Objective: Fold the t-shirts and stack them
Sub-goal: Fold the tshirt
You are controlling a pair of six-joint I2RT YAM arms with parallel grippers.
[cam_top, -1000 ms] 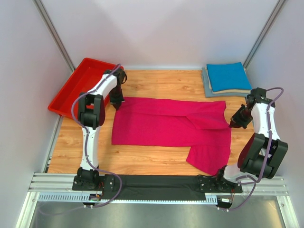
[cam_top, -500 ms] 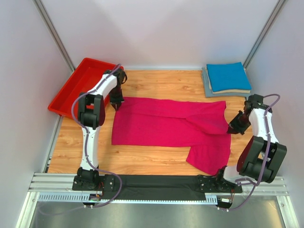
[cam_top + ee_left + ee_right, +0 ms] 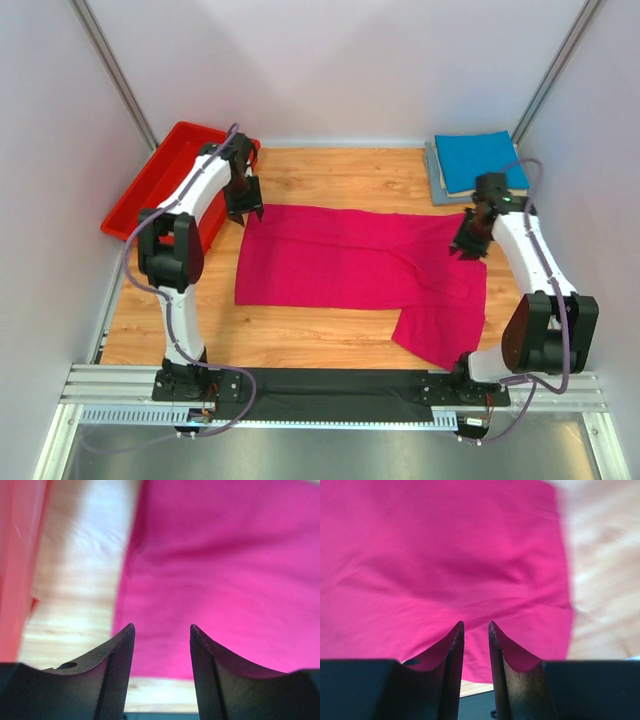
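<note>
The magenta-pink t-shirt [image 3: 350, 265] lies spread across the wooden table, one sleeve reaching toward the near right. My left gripper [image 3: 243, 206] hovers over the shirt's far left corner, and in the left wrist view it [image 3: 162, 627] is open with nothing between the fingers and pink cloth [image 3: 225, 570] below. My right gripper [image 3: 468, 244] hangs above the shirt's far right edge. Seen from its wrist, the right gripper [image 3: 476, 624] is narrowly open and empty over the cloth [image 3: 445, 555]. A folded blue t-shirt [image 3: 480, 160] rests on a folded grey one [image 3: 435, 172] at the back right.
A red plastic bin [image 3: 150, 185] stands at the table's back left, close beside my left arm; its wall [image 3: 15, 555] shows at the left of the left wrist view. Grey walls enclose the table on three sides.
Both grippers went from shut to open, letting go of the pink shirt's corners. The right gripper moved left and toward the back, over the shirt; the left one rose slightly.
</note>
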